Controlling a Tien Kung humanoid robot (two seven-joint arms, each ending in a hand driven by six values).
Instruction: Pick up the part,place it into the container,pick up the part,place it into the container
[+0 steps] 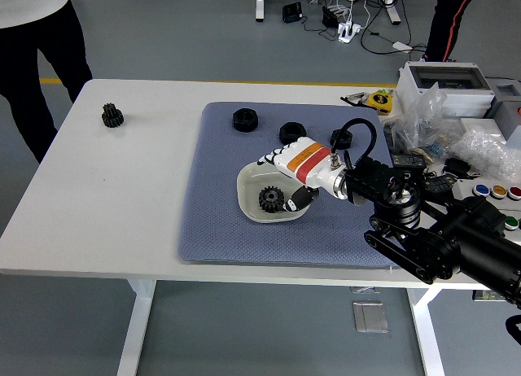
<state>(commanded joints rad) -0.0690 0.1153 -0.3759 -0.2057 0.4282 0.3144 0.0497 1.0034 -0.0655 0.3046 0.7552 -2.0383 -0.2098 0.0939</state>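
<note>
A black gear (270, 199) lies inside the white bowl-shaped container (248, 181) on the blue-grey mat (212, 221). My right hand (282, 184) hangs over the container just right of the gear, fingers relaxed and off it. Three black ring-shaped parts (245, 120) (291, 133) lie on the mat's far side. Another black gear (111, 115) sits on the bare table at far left. My left arm is out of view.
Right of the mat lie a grey box (444, 81), plastic bags (488, 148), a yellow tape measure (378, 101) and coloured buttons (496, 193). A person in black trousers (32, 42) stands at the far left corner, another (452, 18) at far right.
</note>
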